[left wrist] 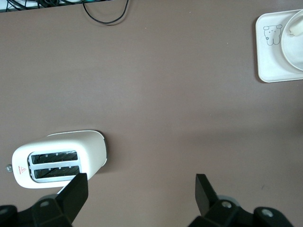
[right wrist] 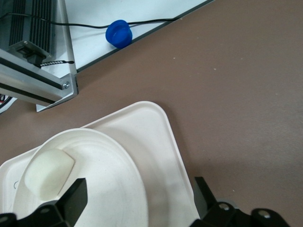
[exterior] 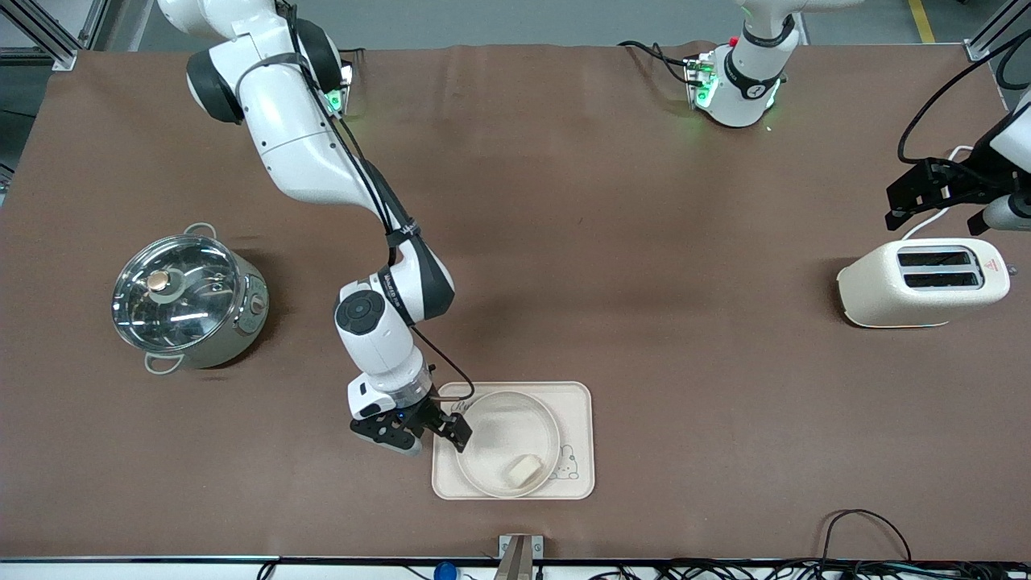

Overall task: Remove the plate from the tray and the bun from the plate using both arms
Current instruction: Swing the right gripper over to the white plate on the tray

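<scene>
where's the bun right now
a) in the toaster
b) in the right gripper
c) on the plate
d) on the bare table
c: the bun lies on the plate, which sits on the tray; the right gripper is open by the plate's rim and holds nothing.

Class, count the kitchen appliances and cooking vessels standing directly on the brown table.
2. A steel pot with glass lid stands toward the right arm's end; a cream two-slot toaster stands toward the left arm's end. None appears hidden.
</scene>
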`<control>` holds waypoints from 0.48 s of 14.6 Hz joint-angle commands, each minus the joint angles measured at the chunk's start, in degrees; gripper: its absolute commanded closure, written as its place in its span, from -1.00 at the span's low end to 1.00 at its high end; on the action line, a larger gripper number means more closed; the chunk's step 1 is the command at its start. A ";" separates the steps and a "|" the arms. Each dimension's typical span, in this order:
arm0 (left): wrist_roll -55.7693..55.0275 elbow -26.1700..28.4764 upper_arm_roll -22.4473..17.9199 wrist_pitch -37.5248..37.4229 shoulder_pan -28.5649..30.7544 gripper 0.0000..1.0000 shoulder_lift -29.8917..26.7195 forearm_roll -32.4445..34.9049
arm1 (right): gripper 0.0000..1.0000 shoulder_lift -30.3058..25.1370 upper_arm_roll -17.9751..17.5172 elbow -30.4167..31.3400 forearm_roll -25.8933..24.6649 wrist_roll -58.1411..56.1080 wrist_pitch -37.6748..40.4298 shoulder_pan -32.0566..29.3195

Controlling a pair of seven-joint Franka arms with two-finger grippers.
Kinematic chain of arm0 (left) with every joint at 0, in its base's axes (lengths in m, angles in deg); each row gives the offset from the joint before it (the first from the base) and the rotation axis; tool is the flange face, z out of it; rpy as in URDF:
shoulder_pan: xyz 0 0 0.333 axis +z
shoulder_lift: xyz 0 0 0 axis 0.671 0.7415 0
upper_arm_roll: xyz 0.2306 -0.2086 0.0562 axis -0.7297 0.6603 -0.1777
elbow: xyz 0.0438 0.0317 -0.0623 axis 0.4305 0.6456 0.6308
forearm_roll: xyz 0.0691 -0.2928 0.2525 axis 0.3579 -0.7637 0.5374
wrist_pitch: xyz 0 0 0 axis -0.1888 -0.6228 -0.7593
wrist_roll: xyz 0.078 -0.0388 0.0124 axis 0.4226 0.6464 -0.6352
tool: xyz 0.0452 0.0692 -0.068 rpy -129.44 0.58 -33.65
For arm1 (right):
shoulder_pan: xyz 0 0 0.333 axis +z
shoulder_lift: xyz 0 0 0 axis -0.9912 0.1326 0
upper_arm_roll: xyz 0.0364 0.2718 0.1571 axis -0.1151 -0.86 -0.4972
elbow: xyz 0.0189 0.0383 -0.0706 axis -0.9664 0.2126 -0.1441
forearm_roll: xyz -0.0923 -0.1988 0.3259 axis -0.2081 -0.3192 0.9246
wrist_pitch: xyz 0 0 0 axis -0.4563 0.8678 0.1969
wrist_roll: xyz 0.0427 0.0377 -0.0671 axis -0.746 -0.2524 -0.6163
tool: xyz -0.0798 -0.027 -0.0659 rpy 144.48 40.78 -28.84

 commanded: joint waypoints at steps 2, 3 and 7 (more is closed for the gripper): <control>-0.04 -1.08 0.14 -1.55 0.00 -1.00 0.17 0.57 | -0.64 2.10 -0.01 -2.14 -0.27 -2.23 0.46 0.44; -0.22 -1.17 0.14 -1.82 -0.09 -1.00 0.17 0.57 | -0.57 2.10 -0.01 -1.79 -0.53 -2.40 0.54 0.61; 0.04 -1.17 0.06 -1.82 0.18 -1.00 0.34 0.57 | -0.15 3.24 0.08 -1.78 -0.97 -4.95 0.46 0.61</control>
